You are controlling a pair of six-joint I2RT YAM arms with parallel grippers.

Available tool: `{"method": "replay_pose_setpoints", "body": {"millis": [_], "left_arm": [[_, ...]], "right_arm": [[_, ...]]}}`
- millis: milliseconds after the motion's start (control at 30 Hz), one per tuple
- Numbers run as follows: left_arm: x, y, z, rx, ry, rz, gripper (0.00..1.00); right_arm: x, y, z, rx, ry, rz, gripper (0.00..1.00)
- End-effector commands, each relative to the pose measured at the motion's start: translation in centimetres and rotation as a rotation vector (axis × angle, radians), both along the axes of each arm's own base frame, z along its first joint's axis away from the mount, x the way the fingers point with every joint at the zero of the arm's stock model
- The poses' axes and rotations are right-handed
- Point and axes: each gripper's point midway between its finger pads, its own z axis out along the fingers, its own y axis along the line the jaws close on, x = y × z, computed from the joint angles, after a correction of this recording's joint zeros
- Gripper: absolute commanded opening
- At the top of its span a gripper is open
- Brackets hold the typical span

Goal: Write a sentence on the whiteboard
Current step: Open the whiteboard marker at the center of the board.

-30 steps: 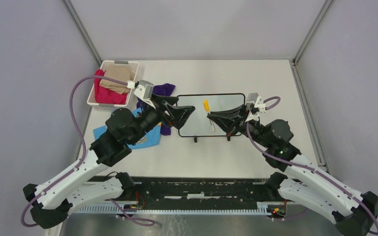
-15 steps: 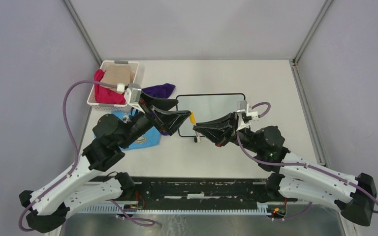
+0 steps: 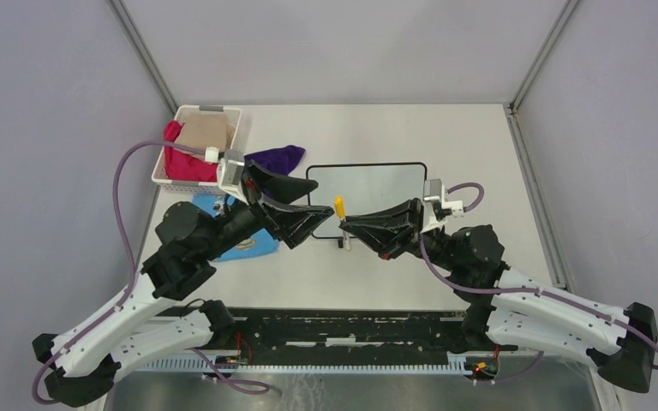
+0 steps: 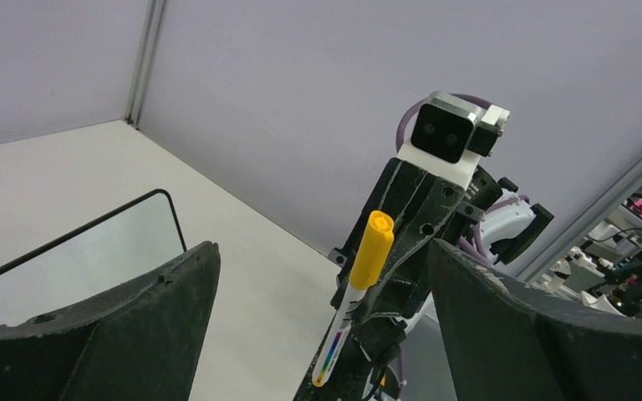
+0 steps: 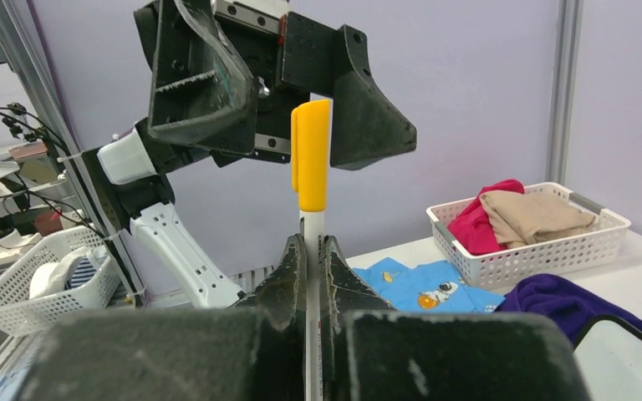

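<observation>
The whiteboard (image 3: 377, 184) lies flat mid-table, black-framed, and no sentence is in view on its white face. My right gripper (image 3: 346, 228) is shut on the white barrel of a marker (image 3: 339, 206) and holds it upright with the yellow cap on top, over the board's near-left corner. In the right wrist view the cap (image 5: 311, 154) rises above the right gripper (image 5: 311, 244). My left gripper (image 3: 321, 199) is open, just left of the marker. In the left wrist view the cap (image 4: 373, 249) shows beyond the gap of the left gripper (image 4: 322, 252), touching neither finger.
A white basket (image 3: 168, 178) with red and tan cloth stands at the back left. A purple cloth (image 3: 276, 157) lies left of the board, and a blue printed cloth (image 3: 248, 247) lies under the left arm. Metal frame posts stand at the table's back corners.
The right gripper carried the marker left and nearer, from over the board to its near-left corner. The left gripper swung round to face the cap. Both grips are unchanged.
</observation>
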Motion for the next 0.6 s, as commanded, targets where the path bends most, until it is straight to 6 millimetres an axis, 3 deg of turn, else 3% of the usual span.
{"method": "replay_pose_setpoints", "body": {"millis": [0,200,367,567], "left_arm": [[-0.9,-1.0,1.1,-0.042,-0.008,-0.072,0.97],[-1.8,-3.0,1.0,-0.02,-0.008,-0.191,0.88],[-2.2,-3.5,0.6,-0.02,-0.008,-0.228,0.76],[-2.4,-3.4,0.7,-0.033,-0.017,-0.233,0.5]], "right_arm": [[-0.6,-1.0,2.3,0.074,-0.048,-0.009,0.0],[-0.7,-0.7,2.4,0.07,-0.048,0.003,0.0],[-0.6,-0.7,2.2,0.065,-0.045,-0.003,0.0],[-0.4,-0.6,1.7,0.049,-0.04,-0.014,0.0]]}}
